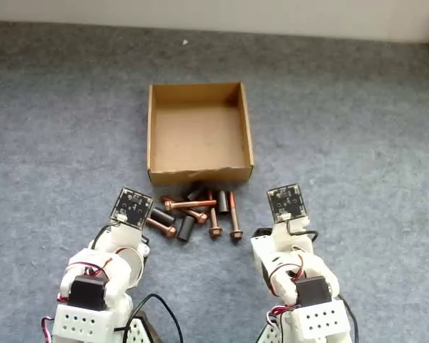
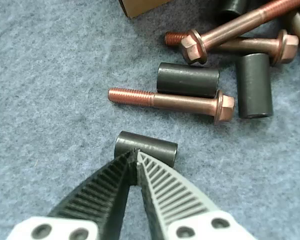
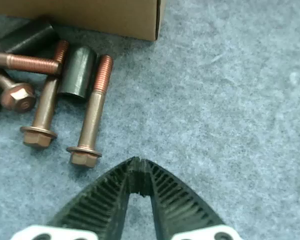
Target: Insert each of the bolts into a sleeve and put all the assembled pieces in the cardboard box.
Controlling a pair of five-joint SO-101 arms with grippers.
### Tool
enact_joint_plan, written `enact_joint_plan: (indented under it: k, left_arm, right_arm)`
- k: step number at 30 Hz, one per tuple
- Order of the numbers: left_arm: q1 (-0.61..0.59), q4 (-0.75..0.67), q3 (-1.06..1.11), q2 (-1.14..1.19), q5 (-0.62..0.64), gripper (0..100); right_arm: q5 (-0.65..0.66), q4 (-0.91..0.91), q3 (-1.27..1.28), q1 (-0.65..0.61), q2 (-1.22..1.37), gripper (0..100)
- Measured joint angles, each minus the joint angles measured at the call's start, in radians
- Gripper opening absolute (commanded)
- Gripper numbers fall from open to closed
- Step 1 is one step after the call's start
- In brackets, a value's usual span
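The open cardboard box [image 1: 200,174] stands mid-table with nothing inside. In front of it lies a loose pile of copper-coloured bolts [image 1: 191,204] and black sleeves [image 1: 185,228]. My left gripper [image 2: 136,153] is shut, its tips right at a black sleeve [image 2: 149,145] lying on its side, with nothing held. Just beyond lie a bolt [image 2: 180,101] and two more sleeves [image 2: 188,80] [image 2: 254,85]. My right gripper [image 3: 138,163] is shut and empty over bare carpet, a little short of a bolt [image 3: 92,117] at the pile's right edge; a sleeve [image 3: 79,72] lies beside that bolt.
Grey carpet [image 1: 357,128] covers the table, open on both sides of the box. The left arm [image 1: 104,279] and the right arm [image 1: 297,275] sit at the near edge, flanking the pile. The box corner [image 3: 140,22] is close behind the bolts.
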Motion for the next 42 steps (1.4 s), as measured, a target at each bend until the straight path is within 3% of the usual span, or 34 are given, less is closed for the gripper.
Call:
enact_joint_plan:
  k: [32,42]
  left_arm:
    - [-0.028,0.003,-0.020,0.000,-0.002,1]
    - [-0.224,-0.021,-0.087,0.000,-0.002,1]
  right_arm:
    - [0.000,0.000,0.000,-0.040,0.000,0.8]
    - [0.003,0.014,0.000,0.009,0.000,1.3]
